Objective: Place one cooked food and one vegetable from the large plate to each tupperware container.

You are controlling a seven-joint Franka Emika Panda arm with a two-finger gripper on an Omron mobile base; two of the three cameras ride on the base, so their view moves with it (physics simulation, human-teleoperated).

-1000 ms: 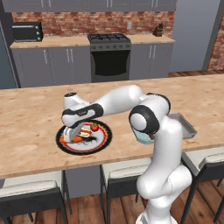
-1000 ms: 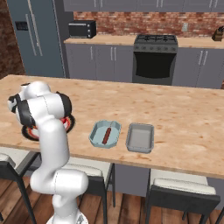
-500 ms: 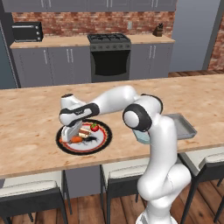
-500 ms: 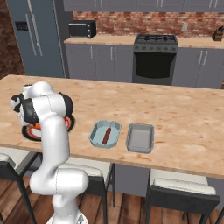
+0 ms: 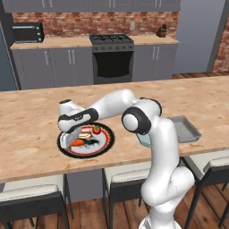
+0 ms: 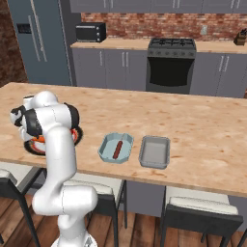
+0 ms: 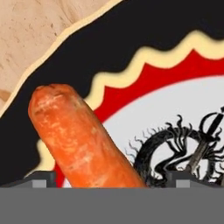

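Hand view looks straight down between the jaws, spread wide with one dark tip at each lower corner, onto an orange carrot [image 7: 83, 140] lying between them on the large plate [image 7: 131, 52], its blunt end reaching the black rim. Left base view shows the gripper [image 5: 68, 139] lowered over the plate's near-left side, right at the carrot [image 5: 77, 142], with a sandwich-like piece [image 5: 86, 133] and a small red vegetable with a green top [image 5: 96, 129] lying further in on the plate [image 5: 106, 144]. Right base view shows two tupperware containers side by side on the wooden desk [image 6: 202, 130], well to the right of the plate [image 6: 77, 137]: the nearer container [image 6: 116, 148] holds a sausage [image 6: 117, 149], with the second container [image 6: 155, 152] just beside it.
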